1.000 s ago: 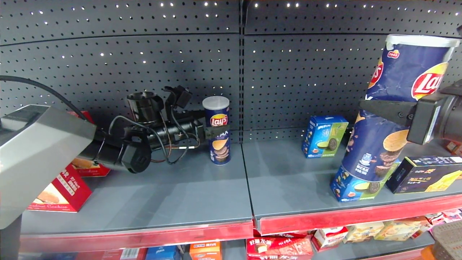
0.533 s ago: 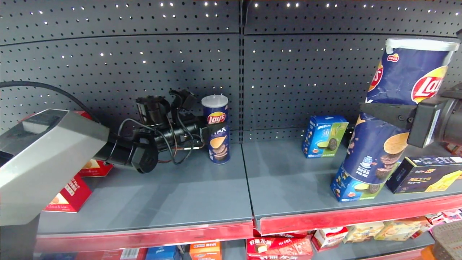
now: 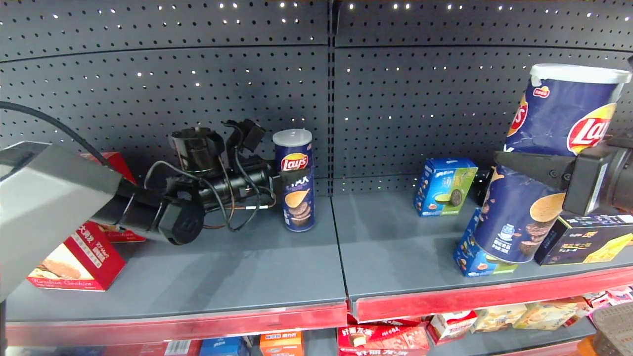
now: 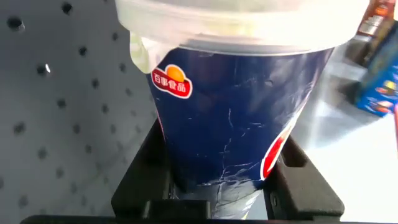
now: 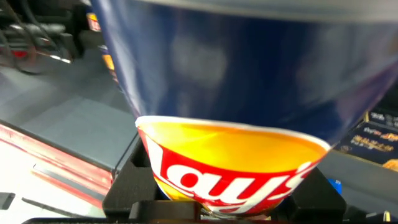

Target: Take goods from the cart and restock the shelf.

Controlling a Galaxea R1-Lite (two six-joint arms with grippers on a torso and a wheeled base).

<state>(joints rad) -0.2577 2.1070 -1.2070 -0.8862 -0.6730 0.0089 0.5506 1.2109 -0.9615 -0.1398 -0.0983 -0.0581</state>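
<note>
A blue chips can [image 3: 293, 148] with a white lid stands upright near the back of the grey shelf [image 3: 277, 267], just left of the centre seam. My left gripper [image 3: 295, 179] is shut on its middle, and its fingers [image 4: 146, 180] flank the can [image 4: 236, 118] in the left wrist view. At the right, a second blue chips can [image 3: 568, 109] hangs tilted above the shelf's front, with my right gripper [image 3: 529, 165] shut on its middle. The right wrist view shows that can [image 5: 236, 74] from close up, above the gripper [image 5: 217, 193].
A blue-green cookie box [image 3: 445, 187] stands at the back right. Another blue box [image 3: 470, 259] lies under the tilted can, beside a dark box [image 3: 583, 237]. A red cookie box [image 3: 79, 257] sits at front left. Between the two cans the shelf is bare except for the blue-green box. The lower shelf holds several packs.
The left gripper has shifted the can slightly left and a little nearer. The right gripper has lowered its tilted can somewhat towards the shelf.
</note>
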